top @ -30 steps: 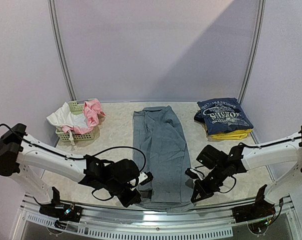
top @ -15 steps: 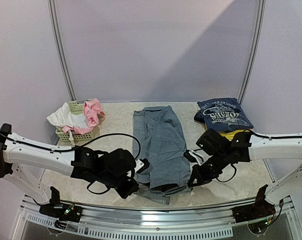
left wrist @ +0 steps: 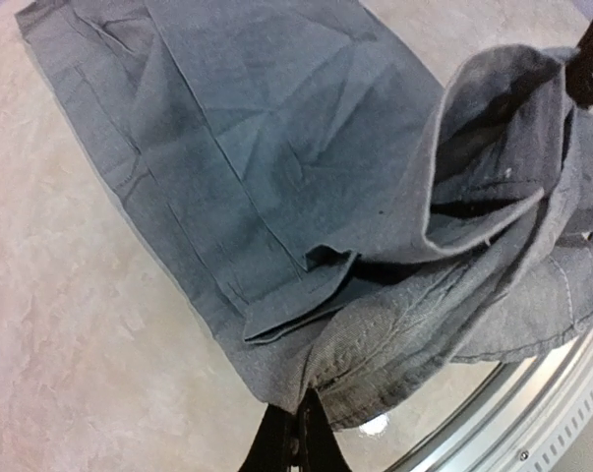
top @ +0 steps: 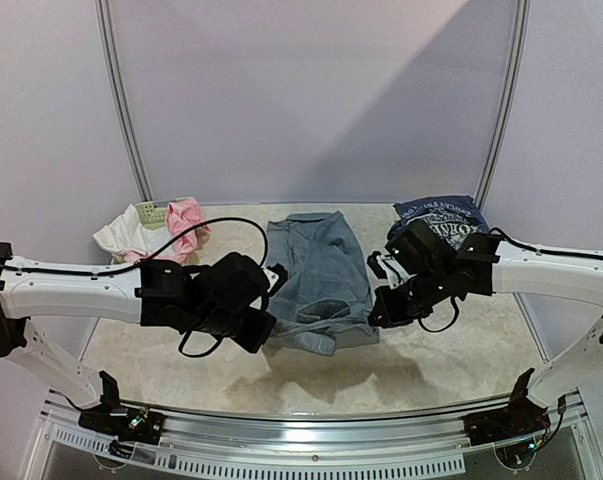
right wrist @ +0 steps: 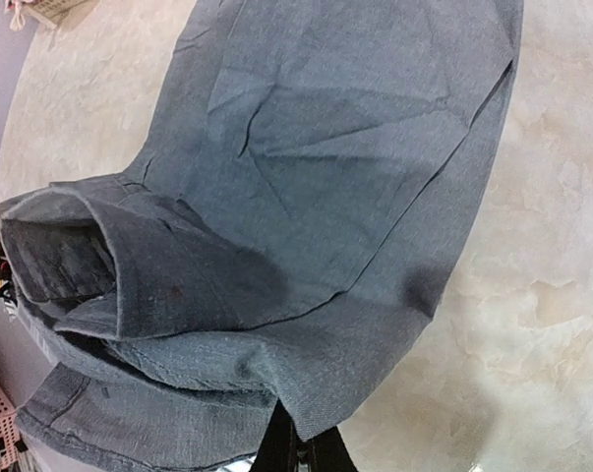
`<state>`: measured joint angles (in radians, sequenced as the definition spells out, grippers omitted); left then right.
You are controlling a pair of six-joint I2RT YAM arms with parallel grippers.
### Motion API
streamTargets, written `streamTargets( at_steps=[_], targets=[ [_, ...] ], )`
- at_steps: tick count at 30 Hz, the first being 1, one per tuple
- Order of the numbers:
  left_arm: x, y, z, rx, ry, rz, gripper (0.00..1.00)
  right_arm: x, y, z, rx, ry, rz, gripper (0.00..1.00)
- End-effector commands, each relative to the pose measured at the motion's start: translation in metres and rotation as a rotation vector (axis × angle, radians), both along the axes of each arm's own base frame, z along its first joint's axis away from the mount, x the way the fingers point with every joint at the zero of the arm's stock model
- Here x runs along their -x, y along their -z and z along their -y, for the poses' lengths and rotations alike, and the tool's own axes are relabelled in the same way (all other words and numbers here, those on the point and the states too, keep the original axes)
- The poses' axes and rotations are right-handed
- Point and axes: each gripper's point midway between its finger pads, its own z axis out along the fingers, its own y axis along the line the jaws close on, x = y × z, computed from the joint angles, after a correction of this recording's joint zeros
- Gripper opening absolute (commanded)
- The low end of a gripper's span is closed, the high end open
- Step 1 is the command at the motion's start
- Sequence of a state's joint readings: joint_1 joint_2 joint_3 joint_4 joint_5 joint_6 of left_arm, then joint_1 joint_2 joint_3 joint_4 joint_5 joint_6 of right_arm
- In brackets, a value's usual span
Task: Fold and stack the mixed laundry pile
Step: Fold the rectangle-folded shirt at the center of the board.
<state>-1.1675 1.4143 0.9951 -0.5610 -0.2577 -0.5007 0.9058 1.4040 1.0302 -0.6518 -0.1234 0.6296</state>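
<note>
A grey shirt lies lengthwise in the middle of the table, its near end lifted and doubled back over the rest. My left gripper (top: 264, 335) is shut on the near left corner of the shirt (left wrist: 375, 344); its black fingers (left wrist: 294, 442) pinch the hem. At the near right corner my right gripper (top: 376, 315) is shut on the shirt (right wrist: 306, 236), fingers (right wrist: 301, 447) clamped on the edge. A navy printed tee (top: 441, 215) lies folded at the back right, partly hidden by the right arm. Pink and white pieces (top: 166, 230) fill a pale-green basket (top: 149, 212) at the back left.
A yellow garment lies under the navy tee, mostly hidden by the right arm. Purple walls with metal posts close off the back and sides. The table's metal front rail (top: 301, 420) runs along the near edge. Bare marbled tabletop (top: 181, 370) shows at the front.
Both grippers have lifted the near end of the shirt and carried it away from the front edge toward the back, folding it over the far half. Both arms now reach further over the table.
</note>
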Motion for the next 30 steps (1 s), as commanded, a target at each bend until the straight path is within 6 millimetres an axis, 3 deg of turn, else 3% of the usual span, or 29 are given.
streamTargets(
  at_steps=[1,7,16,18,23,30],
  targets=[
    [-0.037,-0.022,-0.013,-0.019,-0.088,0.086,0.0,-0.037,-0.004,-0.002,0.039,0.106,0.075,0.0],
    [-0.082,-0.032,-0.018,-0.009,-0.158,0.137,0.0,-0.091,-0.013,-0.004,0.062,0.224,0.171,0.0],
    [-0.164,-0.016,-0.026,-0.036,-0.269,0.147,0.0,-0.177,-0.016,0.002,0.021,0.323,0.256,0.0],
    [-0.182,-0.006,-0.028,-0.059,-0.293,0.139,0.0,-0.195,-0.011,-0.002,0.012,0.313,0.256,0.0],
    [-0.216,0.023,-0.028,-0.062,-0.311,0.091,0.0,-0.224,0.024,-0.011,0.007,0.273,0.187,0.0],
    [-0.236,0.049,-0.039,-0.087,-0.351,0.051,0.0,-0.247,0.055,-0.006,0.041,0.283,0.143,0.0]
  ],
)
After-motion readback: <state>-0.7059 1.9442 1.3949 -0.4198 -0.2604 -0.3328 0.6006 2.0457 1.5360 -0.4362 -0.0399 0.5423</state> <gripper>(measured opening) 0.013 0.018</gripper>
